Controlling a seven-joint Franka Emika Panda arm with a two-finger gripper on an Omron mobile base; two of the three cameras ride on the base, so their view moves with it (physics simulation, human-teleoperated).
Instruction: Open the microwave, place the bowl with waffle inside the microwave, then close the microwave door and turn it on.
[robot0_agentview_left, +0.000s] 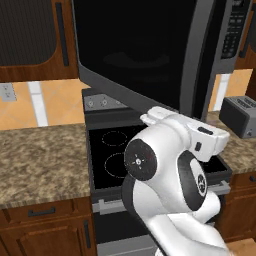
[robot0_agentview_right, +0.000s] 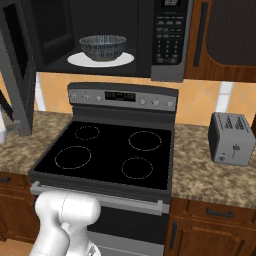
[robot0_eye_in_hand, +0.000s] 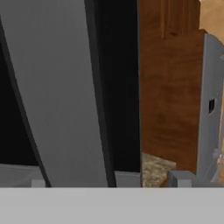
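One small grey-blue ribbed bowl (robot0_agentview_right: 102, 47) sits on the white turntable inside the dark grey microwave (robot0_agentview_right: 150, 40), whose black glass door (robot0_agentview_left: 135, 50) hangs open. The claw gapes wide, holding nothing.

Grey-blue streaked bowl (robot0_agentview_right: 102, 47)

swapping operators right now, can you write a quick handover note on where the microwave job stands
Claw: open, holding nothing, close up against the microwave door.
Microwave: open, door swung wide to the left.
Bowl: already inside, sitting on the white turntable. Waffle: can't be made out from these views.
Done: door opened, bowl placed inside.
Left: push the door shut, then press the start button on the button panel at the right side.
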